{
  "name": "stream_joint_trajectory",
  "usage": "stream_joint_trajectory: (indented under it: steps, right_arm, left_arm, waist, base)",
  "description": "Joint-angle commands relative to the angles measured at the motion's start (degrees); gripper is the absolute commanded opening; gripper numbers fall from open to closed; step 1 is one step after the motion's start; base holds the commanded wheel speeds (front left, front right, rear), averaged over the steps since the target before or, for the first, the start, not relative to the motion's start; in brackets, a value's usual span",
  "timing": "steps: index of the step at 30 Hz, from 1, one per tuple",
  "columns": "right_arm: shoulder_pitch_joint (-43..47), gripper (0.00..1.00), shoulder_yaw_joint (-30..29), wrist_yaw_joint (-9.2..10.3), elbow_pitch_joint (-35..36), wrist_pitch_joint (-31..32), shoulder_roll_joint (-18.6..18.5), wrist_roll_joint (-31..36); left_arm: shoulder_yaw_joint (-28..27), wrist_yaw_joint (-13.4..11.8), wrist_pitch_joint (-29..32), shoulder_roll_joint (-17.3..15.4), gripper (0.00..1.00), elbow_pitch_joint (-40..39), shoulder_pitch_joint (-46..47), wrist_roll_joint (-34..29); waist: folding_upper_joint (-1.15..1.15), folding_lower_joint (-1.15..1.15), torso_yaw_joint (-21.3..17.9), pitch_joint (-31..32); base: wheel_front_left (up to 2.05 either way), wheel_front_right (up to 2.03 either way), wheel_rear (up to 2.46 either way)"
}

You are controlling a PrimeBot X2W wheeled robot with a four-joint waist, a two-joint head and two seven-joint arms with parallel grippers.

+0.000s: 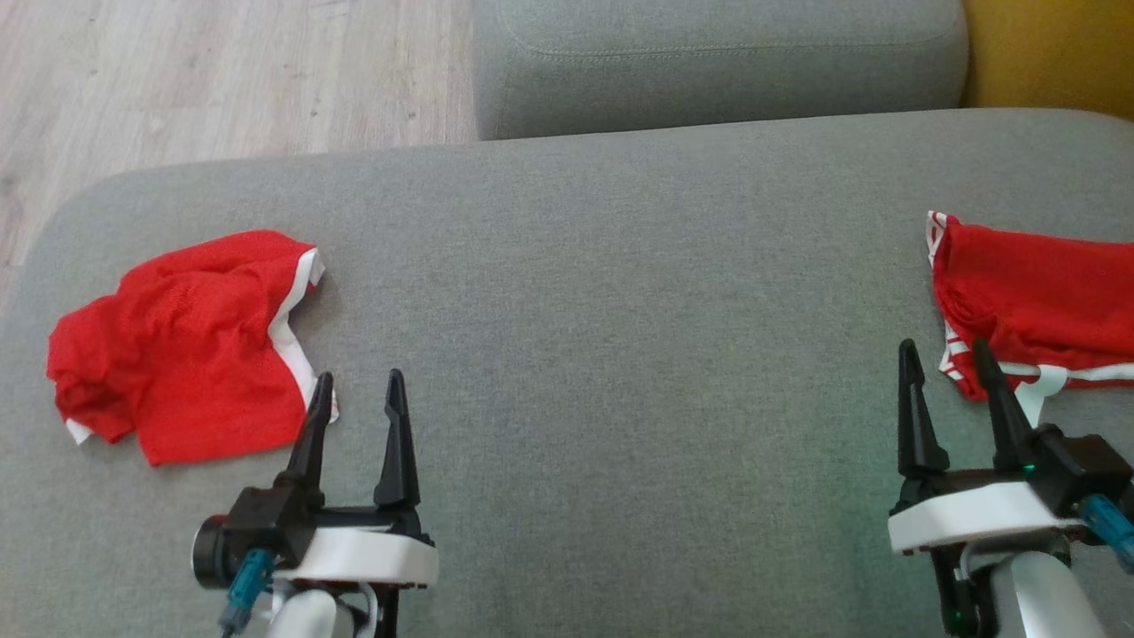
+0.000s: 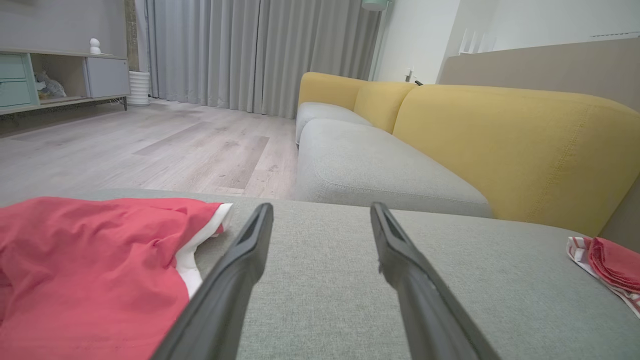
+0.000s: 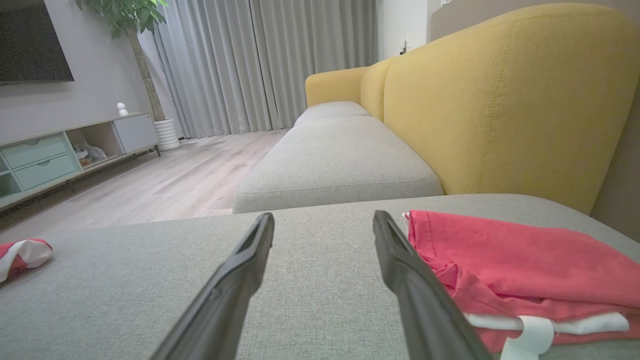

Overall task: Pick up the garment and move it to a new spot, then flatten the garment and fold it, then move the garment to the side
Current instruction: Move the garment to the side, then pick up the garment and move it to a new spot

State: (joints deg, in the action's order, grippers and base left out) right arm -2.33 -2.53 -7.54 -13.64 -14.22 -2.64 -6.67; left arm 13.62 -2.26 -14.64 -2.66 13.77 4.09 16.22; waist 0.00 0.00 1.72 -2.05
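Two pincers hang low over the grey sofa seat [image 1: 620,310], both with jaws spread and nothing between them. The left pincer [image 1: 359,375] sits just beside the white-trimmed edge of a crumpled red garment [image 1: 186,346], which lies on the seat's left end. The right pincer [image 1: 942,344] is just beside a folded red garment [image 1: 1036,292] at the seat's right end, well apart from the first. Beyond lies a second grey seat cushion [image 1: 718,62] with a yellow backrest [image 1: 1054,53]. Farther off are a pale wood floor [image 1: 221,80], one low cabinet [image 2: 60,75], a potted plant [image 3: 125,15] and grey curtains [image 2: 250,50].
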Motion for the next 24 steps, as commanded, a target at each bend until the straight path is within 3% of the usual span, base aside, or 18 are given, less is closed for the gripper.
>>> stream_joint_trajectory:
  steps: [1, 10, 24]
  right_arm:
    - [-2.0, 1.00, 1.1, 0.05, 2.2, -0.8, -0.2, -0.7]
    - [-0.9, 1.00, 4.1, 0.05, 3.0, -0.8, -0.2, -0.9]
    - [2.0, 1.00, 8.8, 0.05, 2.9, -0.8, -0.2, -2.7]
  left_arm:
    - [-2.2, 0.0, -0.4, -0.2, 1.00, -1.9, 1.8, 0.0]
    - [-2.9, -0.1, -0.4, -0.2, 1.00, -1.9, 1.9, -0.1]
    - [-2.8, 0.0, -0.4, -0.2, 1.00, -0.9, 0.5, -1.4]
  waist:
    - [0.00, 0.00, 0.2, -0.1]
    - [0.00, 0.00, 4.4, 1.0]
    - [0.00, 0.00, 16.0, 3.9]
  base:
    - [0.00, 0.00, 0.00]
    - [0.00, 0.00, 0.00]
    - [0.00, 0.00, 0.00]
